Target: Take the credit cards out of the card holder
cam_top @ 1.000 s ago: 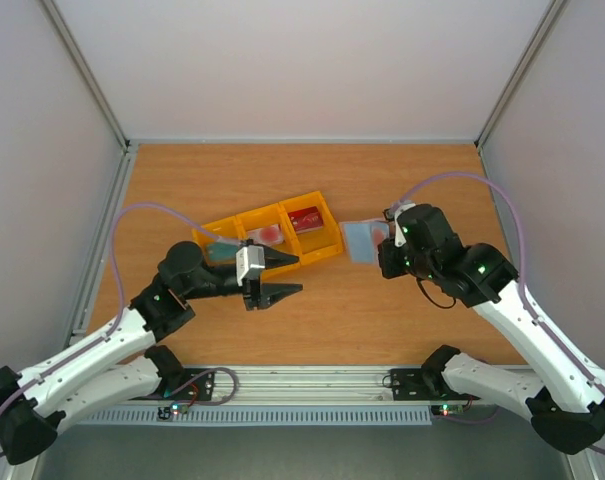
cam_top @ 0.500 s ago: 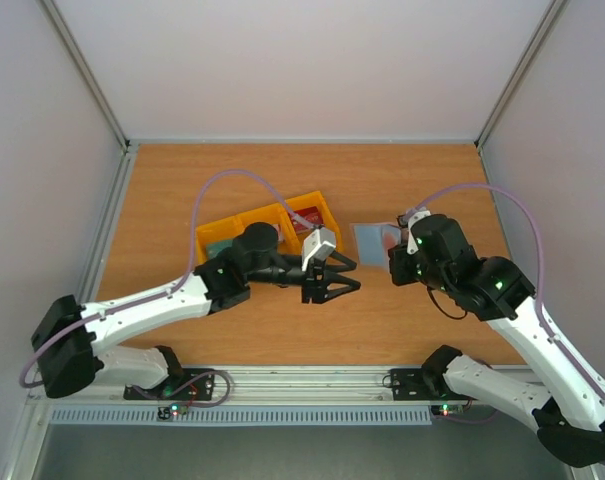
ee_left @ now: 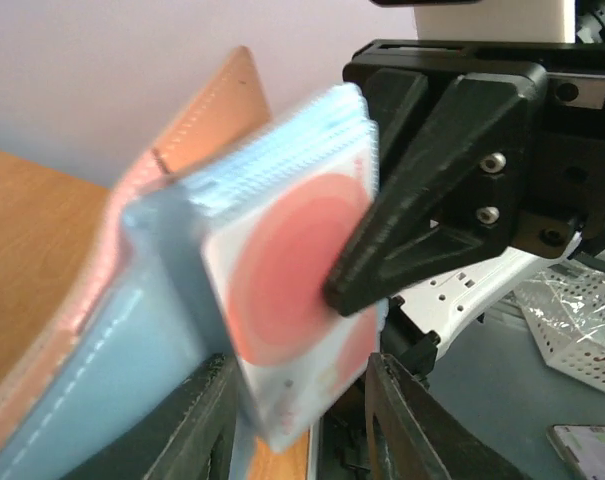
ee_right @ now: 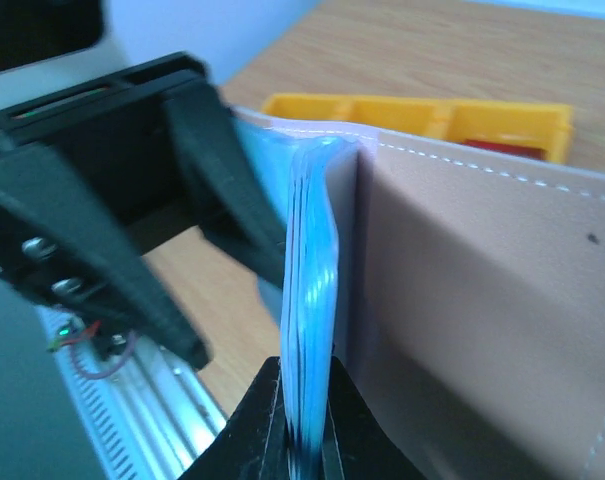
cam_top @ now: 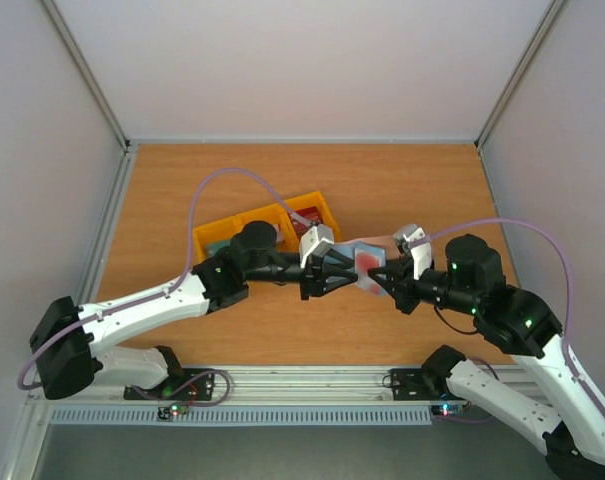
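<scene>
card holder (cam_top: 367,262) hangs above counter (cam_top: 182,180), pinched shut in right tool (ee_right: 302,440), long axis pointing at left tool (ee_left: 300,375); blotched card (ee_left: 292,290) sits between left jaws, grip unclear.

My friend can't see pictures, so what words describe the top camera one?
Over a wooden table, the right gripper pinches the card holder while the left gripper is at its pinkish card with a red blotch. A yellow tray lies farther back on the left.
</scene>
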`<state>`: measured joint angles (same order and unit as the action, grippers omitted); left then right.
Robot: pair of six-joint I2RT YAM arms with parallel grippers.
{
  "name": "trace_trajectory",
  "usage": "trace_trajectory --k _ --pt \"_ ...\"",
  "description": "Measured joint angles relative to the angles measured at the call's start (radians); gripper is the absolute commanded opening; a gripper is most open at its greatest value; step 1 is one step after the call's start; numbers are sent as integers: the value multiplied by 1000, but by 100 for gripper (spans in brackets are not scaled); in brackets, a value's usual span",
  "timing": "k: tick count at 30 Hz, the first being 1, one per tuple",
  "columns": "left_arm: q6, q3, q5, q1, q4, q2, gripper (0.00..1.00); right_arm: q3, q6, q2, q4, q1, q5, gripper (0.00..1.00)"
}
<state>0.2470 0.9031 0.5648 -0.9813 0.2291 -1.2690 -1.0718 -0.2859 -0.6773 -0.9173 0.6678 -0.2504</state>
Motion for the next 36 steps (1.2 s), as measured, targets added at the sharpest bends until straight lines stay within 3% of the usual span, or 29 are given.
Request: trace_trajectory --k 6,11,21,24,29,36 --pt "-37 -58 40 6 30 56 26 97 -50 62 121 -9 -211 1" --pt "-93 -80 76 19 42 91 18 111 -92 61 169 -15 -290 1" --pt "-184 -96 47 60 49 135 29 69 -184 -44 236 -15 -262 1" --pt "-200 -95 8 74 1 164 28 39 -192 -106 245 -17 -258 1" --pt "-208 -79 -9 107 -89 200 18 0 -194 -184 258 -22 -309 1" --pt "-224 -57 8 134 -129 209 23 -10 -185 -223 289 -72 -377 1"
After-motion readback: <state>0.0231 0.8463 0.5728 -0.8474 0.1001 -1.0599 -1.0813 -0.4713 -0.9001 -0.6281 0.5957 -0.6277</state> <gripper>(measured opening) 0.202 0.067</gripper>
